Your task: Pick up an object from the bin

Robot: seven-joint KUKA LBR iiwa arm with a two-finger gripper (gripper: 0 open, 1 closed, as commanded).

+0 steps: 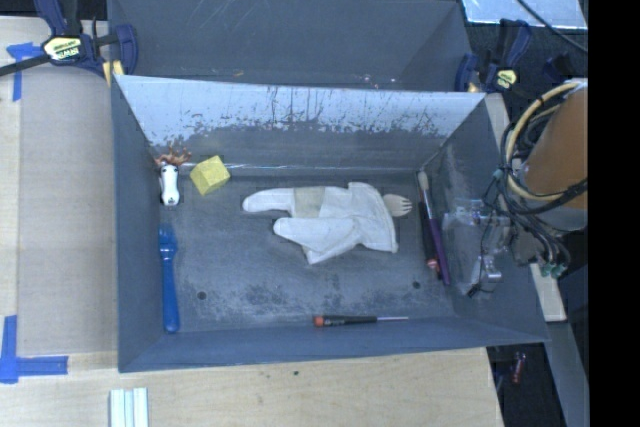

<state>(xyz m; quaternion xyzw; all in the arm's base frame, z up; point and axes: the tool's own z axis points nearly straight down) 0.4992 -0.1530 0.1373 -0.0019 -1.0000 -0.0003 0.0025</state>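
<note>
My gripper (484, 260) hangs over the bin's sloping right wall, at mid height of the view. Just left of it a dark, thin pen-like stick (432, 233) with a red lower end lies along the foot of that wall. Further left, in the middle of the floor, lies a crumpled white glove (325, 215). A small pale fork-shaped piece (398, 206) pokes out at the glove's right edge. Nothing shows in the gripper.
A thin screwdriver with a red-ended black handle (355, 320) lies along the front wall. At the left are a blue-handled tool (168, 280), a yellow block (210, 175) and a small white figure (170, 185). The arm with its cables stands outside the bin's right rim.
</note>
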